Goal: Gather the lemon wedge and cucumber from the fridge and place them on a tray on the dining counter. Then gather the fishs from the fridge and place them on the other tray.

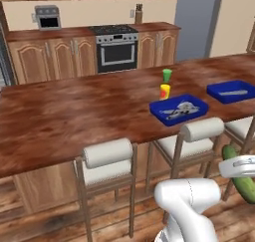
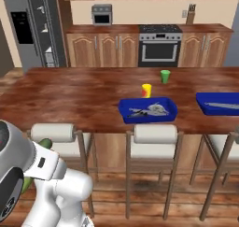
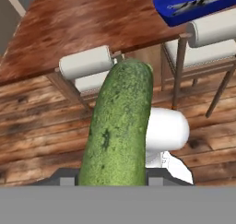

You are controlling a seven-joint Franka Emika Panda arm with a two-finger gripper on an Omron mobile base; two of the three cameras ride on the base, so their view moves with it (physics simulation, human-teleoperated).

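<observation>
The gripper point(image 3: 113, 184) is clamped on the cucumber point(image 3: 120, 126), whose long axis runs straight out from it; beyond the stools, up on the worktop point(image 3: 83, 29), sits the blue tray point(image 3: 184, 8), ahead and off to one side.

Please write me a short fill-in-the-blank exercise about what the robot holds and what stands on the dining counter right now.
1. The gripper is closed on a ____.
2. Both trays on the dining counter are ____ in colour.
3. Between the yellow cup and the stove stands a ____ cup.
4. The seats in front of the counter are ____.

Missing words: cucumber; blue; green; stools
</observation>
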